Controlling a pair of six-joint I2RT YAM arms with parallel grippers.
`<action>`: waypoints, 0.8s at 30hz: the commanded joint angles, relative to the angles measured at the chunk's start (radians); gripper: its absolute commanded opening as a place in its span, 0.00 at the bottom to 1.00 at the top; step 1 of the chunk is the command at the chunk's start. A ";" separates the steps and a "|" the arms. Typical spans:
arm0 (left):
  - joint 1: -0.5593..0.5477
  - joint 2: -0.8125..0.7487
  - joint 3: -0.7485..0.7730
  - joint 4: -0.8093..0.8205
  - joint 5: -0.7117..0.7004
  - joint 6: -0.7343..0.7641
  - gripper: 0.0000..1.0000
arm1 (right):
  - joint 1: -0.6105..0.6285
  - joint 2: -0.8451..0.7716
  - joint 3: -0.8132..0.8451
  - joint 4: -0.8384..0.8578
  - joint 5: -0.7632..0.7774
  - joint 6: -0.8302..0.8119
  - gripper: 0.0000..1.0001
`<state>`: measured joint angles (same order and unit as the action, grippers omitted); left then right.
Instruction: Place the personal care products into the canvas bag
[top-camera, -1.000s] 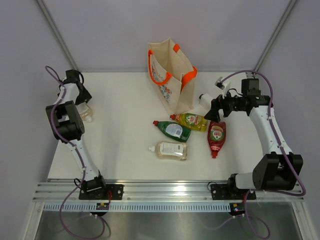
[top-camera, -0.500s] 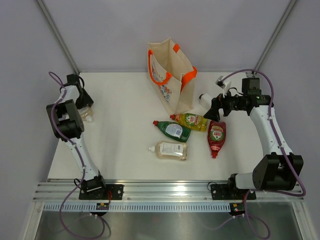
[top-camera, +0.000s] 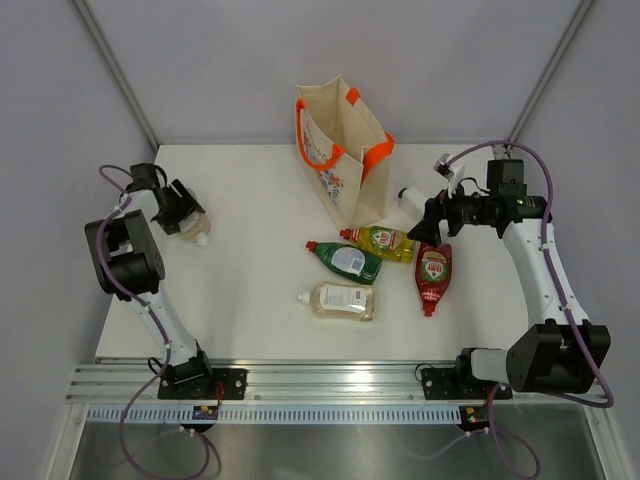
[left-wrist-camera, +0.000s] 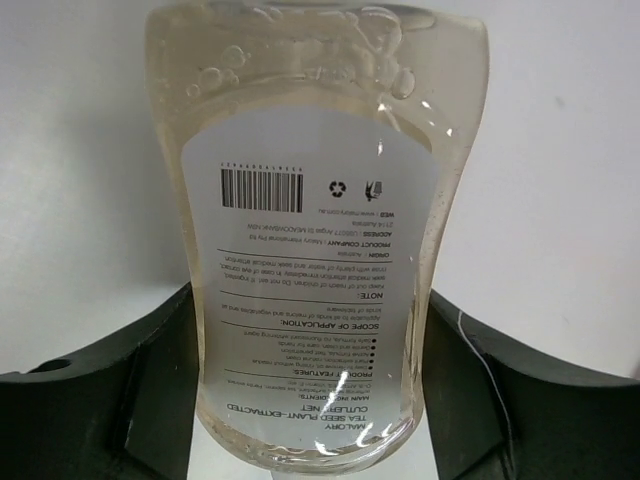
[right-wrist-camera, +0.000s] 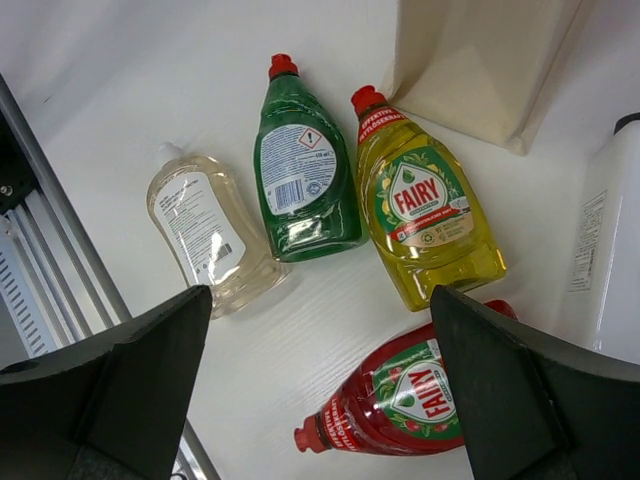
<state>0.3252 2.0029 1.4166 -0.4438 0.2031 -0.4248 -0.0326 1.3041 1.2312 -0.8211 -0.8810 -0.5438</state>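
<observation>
Tabletop, white and matte, lies between grey walls, with slanting metal posts at the far corners and a rail along the near edge. From above, the bag stands upright at the far middle, mouth up, with the floral print on its near-left face; what lies inside cannot be made out. Just in front of it lie the yellow bottle and the green bottle, side by side. The beige bottle is nearer the rail, the red bottle is to the right, and the white bottle is just right of the bag. The left gripper, by the table's left edge, is closed on a clear bottle. The right gripper hangs near the red bottle's base, spread wide and holding nothing. In the left wrist view, the clear bottle shows its back label and barcode and is clamped between both fingers, with white table behind. In the right wrist view, the wide-apart jaws frame the beige, green, yellow and red bottles lying on the table; the bag's corner is at the top and the white bottle is at the right edge.
</observation>
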 joint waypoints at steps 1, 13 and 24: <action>-0.038 -0.133 -0.115 0.187 0.301 -0.141 0.00 | -0.001 -0.035 -0.012 -0.010 -0.050 0.025 1.00; -0.195 -0.291 -0.384 0.692 0.525 -0.515 0.00 | -0.001 -0.051 -0.026 -0.010 -0.081 0.076 1.00; -0.429 -0.368 -0.141 0.792 0.457 -0.643 0.00 | -0.001 -0.098 -0.039 -0.021 -0.061 0.090 1.00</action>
<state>-0.0589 1.7500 1.1267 0.1287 0.6231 -0.9977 -0.0326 1.2392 1.1973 -0.8368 -0.9291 -0.4671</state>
